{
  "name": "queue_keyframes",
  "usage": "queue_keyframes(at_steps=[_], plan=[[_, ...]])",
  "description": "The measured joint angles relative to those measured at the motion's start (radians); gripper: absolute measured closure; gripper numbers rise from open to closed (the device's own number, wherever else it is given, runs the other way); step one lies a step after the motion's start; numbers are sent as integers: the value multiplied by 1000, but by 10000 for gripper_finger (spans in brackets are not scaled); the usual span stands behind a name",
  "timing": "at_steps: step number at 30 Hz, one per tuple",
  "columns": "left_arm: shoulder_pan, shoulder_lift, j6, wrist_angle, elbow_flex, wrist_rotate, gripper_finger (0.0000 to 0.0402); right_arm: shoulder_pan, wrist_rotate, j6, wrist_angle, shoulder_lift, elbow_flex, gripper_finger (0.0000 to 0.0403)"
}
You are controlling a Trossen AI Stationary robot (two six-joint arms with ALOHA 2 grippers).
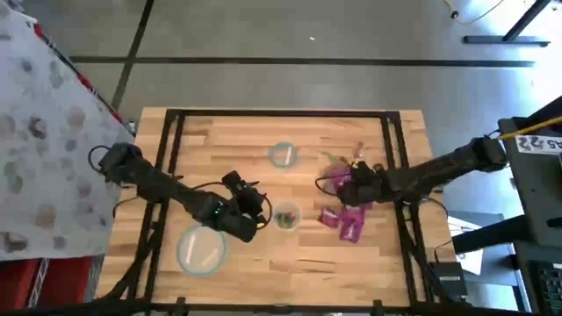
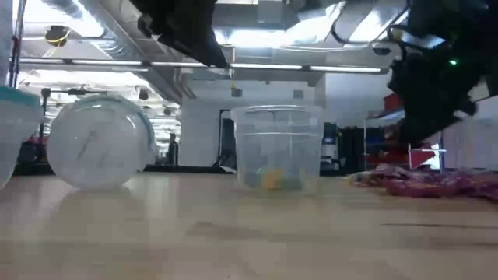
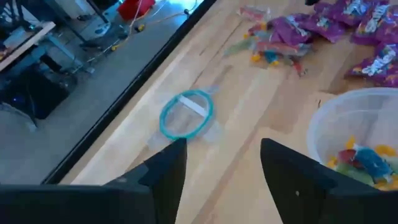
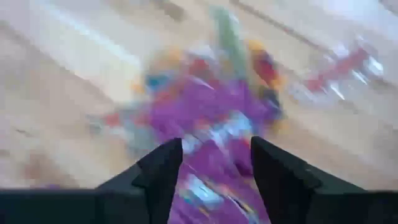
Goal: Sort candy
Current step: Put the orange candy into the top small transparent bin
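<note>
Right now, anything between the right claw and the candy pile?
Nothing visible. The right claw is open directly over the purple candy, with only clear space between its fingers and the packets.

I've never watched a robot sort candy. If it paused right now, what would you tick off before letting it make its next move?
1. Right gripper open and empty: ok, its fingers are apart with nothing between them.
2. Right gripper lined up over the candy pile: ok, purple packets lie directly ahead of it.
3. Left gripper open and empty: ok, nothing sits between its fingers.
4. Small bowl ready to receive: ok, upright, with a few coloured pieces already inside.
5. Other bowls out of the way: ok, the far bowl and the large bowl stand apart from the pile.
6. Single packet isolated for a clean pick: cannot tell, the packets overlap.
</note>
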Motion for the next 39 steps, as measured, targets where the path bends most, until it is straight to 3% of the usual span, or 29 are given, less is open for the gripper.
queue_keyframes(at_steps=[3, 7, 13, 19, 23, 29, 33, 39], plan=[[0, 0, -1, -2, 0, 0, 213, -63, -13, -135, 123, 19, -13, 221], [0, 0, -4, -1, 0, 1, 213, -156, -154, -279, 244, 48, -50, 221], [-2, 0, -14, -1, 0, 23, 213, -188, -202, -243, 129, 63, -81, 221], [-2, 0, -15, -2, 0, 30, 213, -185, -249, -89, -89, 57, -94, 221], [-2, 0, -15, -2, 0, 31, 213, -161, -235, -43, -166, 44, -95, 221], [-2, 0, -13, -1, 0, 31, 213, -141, -107, -91, -122, -28, -58, 221], [3, 1, -5, -1, 0, 30, 213, -256, -77, -231, 10, -53, -64, 221], [5, 1, -3, 1, 0, 28, 213, -529, -216, -507, 237, -19, -102, 221]])
